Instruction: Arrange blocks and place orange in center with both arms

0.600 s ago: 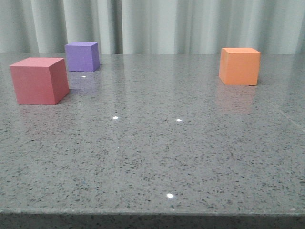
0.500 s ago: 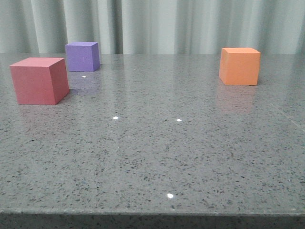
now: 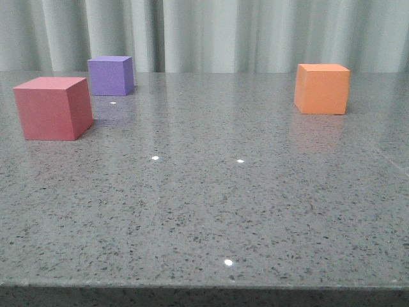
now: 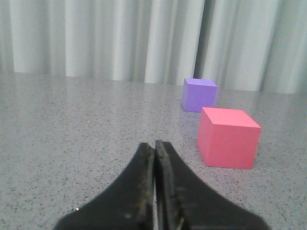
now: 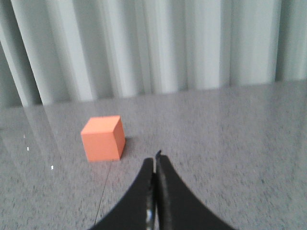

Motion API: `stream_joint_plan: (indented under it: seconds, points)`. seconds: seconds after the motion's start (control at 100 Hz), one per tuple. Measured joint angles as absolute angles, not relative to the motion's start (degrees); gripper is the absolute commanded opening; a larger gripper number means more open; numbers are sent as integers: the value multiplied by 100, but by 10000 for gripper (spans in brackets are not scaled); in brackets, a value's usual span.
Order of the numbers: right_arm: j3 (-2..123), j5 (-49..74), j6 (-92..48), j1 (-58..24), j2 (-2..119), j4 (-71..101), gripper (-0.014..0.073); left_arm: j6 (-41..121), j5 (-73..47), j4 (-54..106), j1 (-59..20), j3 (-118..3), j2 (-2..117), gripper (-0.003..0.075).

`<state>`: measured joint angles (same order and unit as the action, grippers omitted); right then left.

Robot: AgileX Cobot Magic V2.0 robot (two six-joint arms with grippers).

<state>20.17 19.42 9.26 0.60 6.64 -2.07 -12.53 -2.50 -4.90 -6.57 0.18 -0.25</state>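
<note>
Nothing has yet been gripped: the task is judged to be at its very start, with all three blocks resting on the grey speckled table [image 3: 211, 211] and neither arm seen in the front view. The orange block [image 3: 321, 88] is taken as the landmark. It stands alone toward the table's right side, near the far edge and the pale curtain [image 3: 204, 32]. The red block [image 3: 52, 107] lies well apart from it, far to its left and nearer the camera; the purple block [image 3: 110, 75] sits just behind the red one, also far to the left of the orange block, at about the same depth as it. The stretch between the orange block and the other two is bare.

In the left wrist view the left gripper [image 4: 154, 146] is seen with its fingers pressed together, holding nothing, short of the red block. In the right wrist view the right gripper [image 5: 155, 160] is likewise closed and empty, near the orange block but not touching it.

The next move is judged to call for the right fingers to be spread wider than the orange block, brought down around it, and closed before it is carried leftward to the middle.
</note>
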Motion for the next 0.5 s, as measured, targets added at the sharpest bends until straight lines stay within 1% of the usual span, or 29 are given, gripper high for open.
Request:
stream_joint_plan:
  seconds: [0.14, 0.28, 0.37, 0.5]
  points:
    - [3096, 3050, 926, 60, 1664, -207, -68, -1253, -250, -490, -657, 18, -25, -20]
    - [4062, 3872, 926, 60, 2741, -194, -68, -1253, -250, -490, -657, 18, -25, -20]
    - [4520, 4123, 926, 60, 3327, -180, -68, -1253, -250, -490, -657, 18, -25, -20]
    - [4848, 4213, 926, 60, 3925, -181, -53, -1253, -250, -490, -657, 18, -25, -20]
